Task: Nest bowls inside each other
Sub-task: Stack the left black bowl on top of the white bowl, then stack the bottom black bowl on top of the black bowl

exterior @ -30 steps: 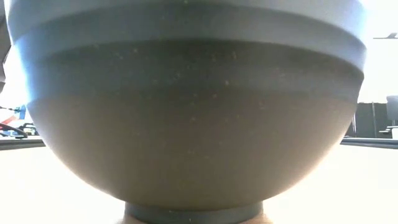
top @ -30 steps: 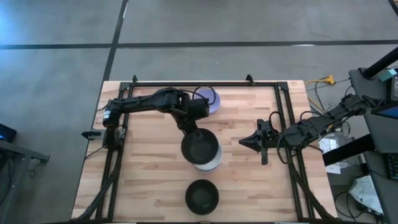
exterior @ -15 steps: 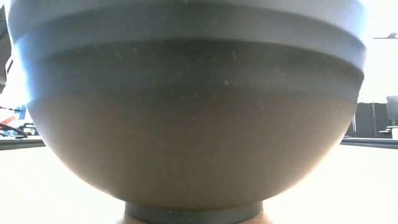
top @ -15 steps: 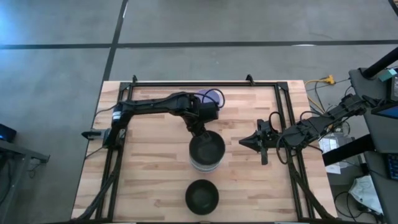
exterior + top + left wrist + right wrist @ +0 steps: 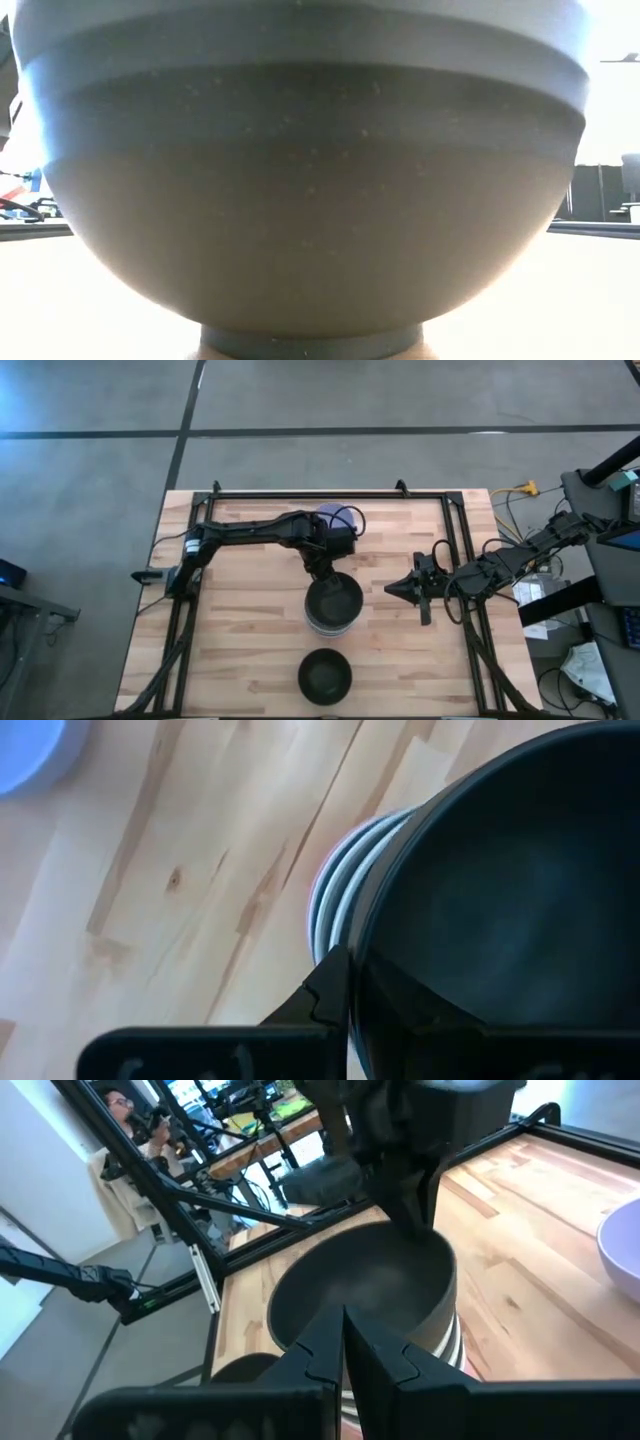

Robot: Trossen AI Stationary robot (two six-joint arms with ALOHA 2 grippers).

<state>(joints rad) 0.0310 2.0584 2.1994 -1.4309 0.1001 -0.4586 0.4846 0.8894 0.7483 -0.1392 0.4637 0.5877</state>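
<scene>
Seating comes first: the left claw (image 5: 322, 572) is clamped on the far rim of a black bowl (image 5: 333, 598) that sits atop the stack (image 5: 331, 624) mid-bench, and I judge it should press the bowl level into the one beneath, then let go and lift straight up so the pile is not dragged. In the left wrist view the stack shows several pale rims under the black bowl, with a hint of pink; their exact number cannot be told. Counted from above: one stack, one lone black bowl (image 5: 325, 674) at the near edge of the bench (image 5: 240, 620), and one lavender bowl (image 5: 338, 517) partly hidden behind the left arm. The right claw (image 5: 396, 589) waits closed and empty, just to the right of the stack.
</scene>
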